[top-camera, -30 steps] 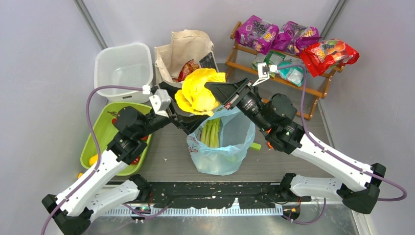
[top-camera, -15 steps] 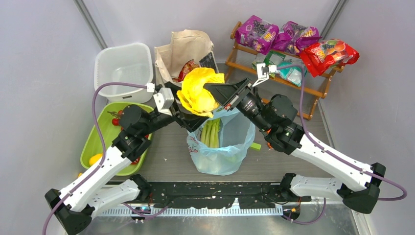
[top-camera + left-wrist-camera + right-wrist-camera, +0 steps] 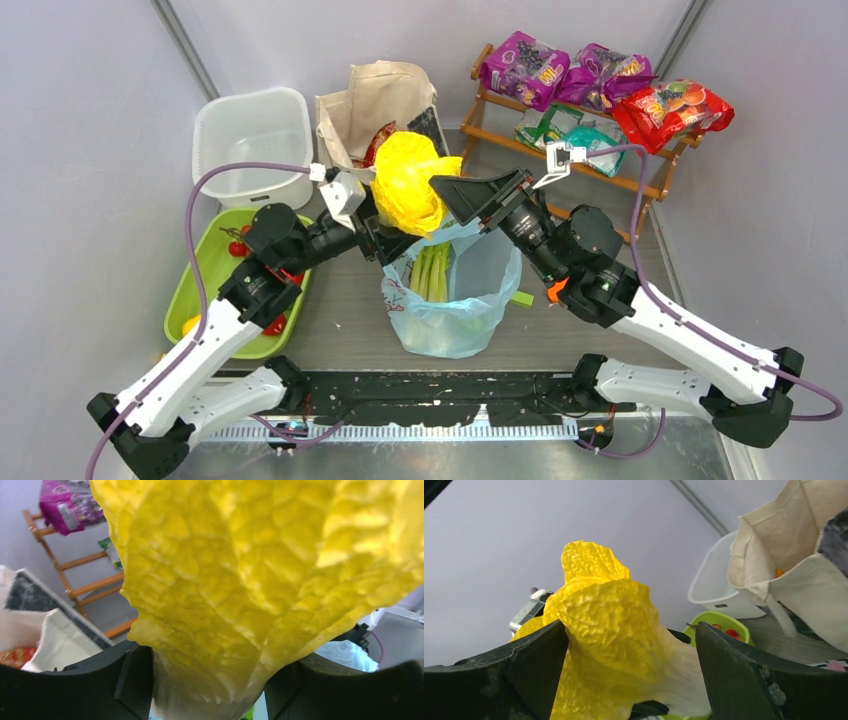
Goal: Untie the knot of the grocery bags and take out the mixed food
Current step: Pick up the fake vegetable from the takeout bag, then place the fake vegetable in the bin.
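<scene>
Around vegetable (image 3: pixel 405 185), right jaws (newly) wide

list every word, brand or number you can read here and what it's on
No text is legible in any view.
purple snack packets: yellow lettering, too blurred to read
red snack packet: print too small to read
teal-green packets: print unreadable
canvas tote: dark panel print not legible
white tub: small dark label, too small to read
light-blue bag: faint print, no readable words
</scene>
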